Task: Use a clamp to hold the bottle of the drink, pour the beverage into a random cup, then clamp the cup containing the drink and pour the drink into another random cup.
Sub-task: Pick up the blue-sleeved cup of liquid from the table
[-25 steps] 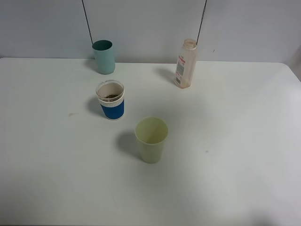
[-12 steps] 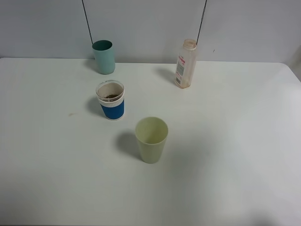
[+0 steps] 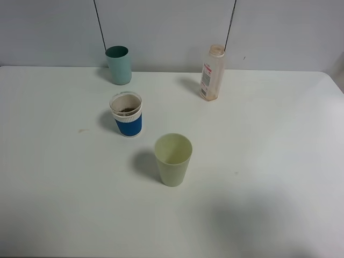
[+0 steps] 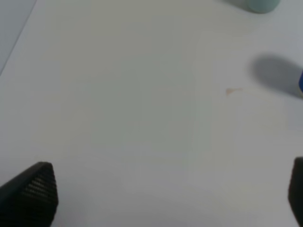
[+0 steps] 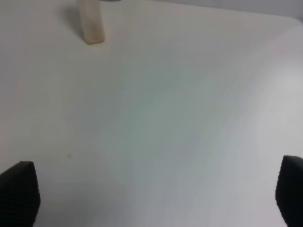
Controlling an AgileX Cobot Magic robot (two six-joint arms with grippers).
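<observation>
Both empty, jaws wide: left gripper [image 4: 163,194], right gripper [image 5: 154,191]. Bottle [image 3: 212,72] stands well ahead of right; blue cup [image 3: 127,115], beverage [image 3: 127,110] inside, ahead of left. First pour looks done; teal cup [image 3: 119,65] pour not yet done.

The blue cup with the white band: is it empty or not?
Not empty. Through the open top of the blue cup a small brownish patch shows low inside. How much, cannot tell.
</observation>
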